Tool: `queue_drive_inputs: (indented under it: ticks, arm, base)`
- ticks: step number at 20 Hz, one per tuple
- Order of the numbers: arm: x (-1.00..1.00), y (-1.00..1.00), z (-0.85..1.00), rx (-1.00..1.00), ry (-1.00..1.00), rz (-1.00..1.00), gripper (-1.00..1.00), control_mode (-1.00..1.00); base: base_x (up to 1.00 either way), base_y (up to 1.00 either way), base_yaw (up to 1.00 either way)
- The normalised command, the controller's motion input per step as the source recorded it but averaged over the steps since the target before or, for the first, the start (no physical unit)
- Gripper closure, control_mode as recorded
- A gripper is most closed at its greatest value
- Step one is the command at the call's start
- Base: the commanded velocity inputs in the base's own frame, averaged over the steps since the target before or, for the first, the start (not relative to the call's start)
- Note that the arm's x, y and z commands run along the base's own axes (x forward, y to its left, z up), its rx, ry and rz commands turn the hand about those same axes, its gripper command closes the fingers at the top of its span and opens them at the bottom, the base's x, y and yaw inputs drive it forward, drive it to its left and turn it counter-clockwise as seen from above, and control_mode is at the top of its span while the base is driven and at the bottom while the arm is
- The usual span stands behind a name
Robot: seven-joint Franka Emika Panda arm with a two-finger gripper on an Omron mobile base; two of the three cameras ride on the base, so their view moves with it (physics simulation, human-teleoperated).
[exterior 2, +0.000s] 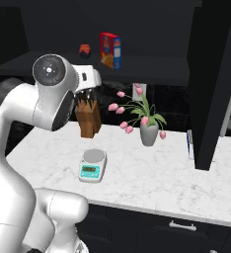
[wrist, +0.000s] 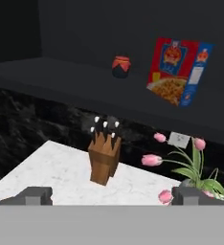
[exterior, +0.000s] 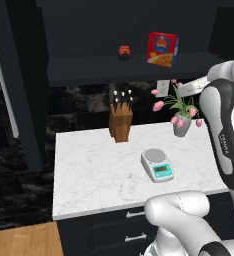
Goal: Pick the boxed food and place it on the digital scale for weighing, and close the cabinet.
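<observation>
Approach stage: the boxed food [wrist: 180,71] stands upright on the open cabinet's [exterior: 19,95] shelf, just beside a small red jar [wrist: 121,66], untouched. The gripper [wrist: 111,195] hangs well short of it with fingertips spread wide and nothing between them. Below, the digital scale [exterior: 158,164] waits on the marble counter [exterior: 89,170] — the next move likely calls for a rise toward the shelf to straddle the box's narrow sides.

light: dim, dark cabinet [exterior: 114,30] interior | bright: white table [exterior: 89,170] below end effector | shadows: soft | blur: slight, low resolution
</observation>
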Motion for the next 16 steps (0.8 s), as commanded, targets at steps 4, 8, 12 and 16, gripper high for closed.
queue_drive_inputs:
  ticks: [4,8,12,16]
  arm:
    - [-0.04,-0.39,0.42,0.04,-0.19,0.10,-1.00,-1.00]
    - [0.00,-0.54,0.10,0.10,-0.23,0.21,-1.00,-1.00]
    - [0.07,-0.45,0.05,0.18,-0.20,0.21,-1.00,-1.00]
    - [0.15,-0.23,0.25,0.28,0.00,0.22,-1.00,-1.00]
  base:
    - [0.00,0.00,0.00]
    - [0.00,0.00,0.00]
    - [0.00,0.00,0.00]
    - [0.00,0.00,0.00]
